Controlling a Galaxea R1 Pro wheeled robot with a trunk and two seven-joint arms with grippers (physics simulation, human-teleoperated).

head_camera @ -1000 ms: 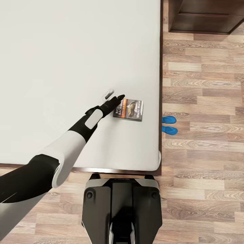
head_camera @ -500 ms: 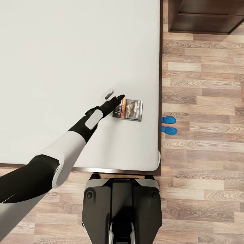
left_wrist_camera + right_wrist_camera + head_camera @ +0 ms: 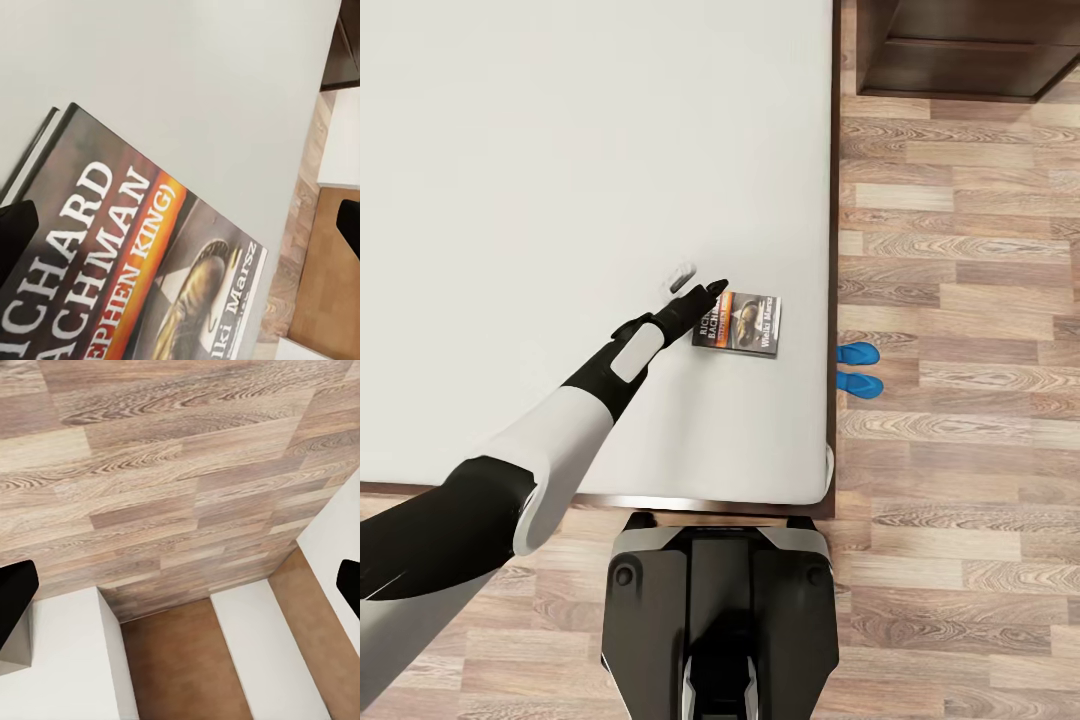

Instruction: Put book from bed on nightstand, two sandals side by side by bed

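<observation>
The book (image 3: 738,323) lies flat on the bed (image 3: 560,150), near the mattress's right edge and toward its foot corner; the left gripper (image 3: 700,290) is spread wide at the book's left end, one dark fingertip (image 3: 15,232) over that edge; both sandals (image 3: 858,367) sit side by side on the floor (image 3: 960,300), touching the bed's right side; the right gripper (image 3: 180,592) hangs wide over floorboards.

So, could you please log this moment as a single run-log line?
left gripper: open, at book's edge | book: flat on bed | sandals: paired on floor beside bed | nightstand: bare | right gripper: open, over floor
</observation>
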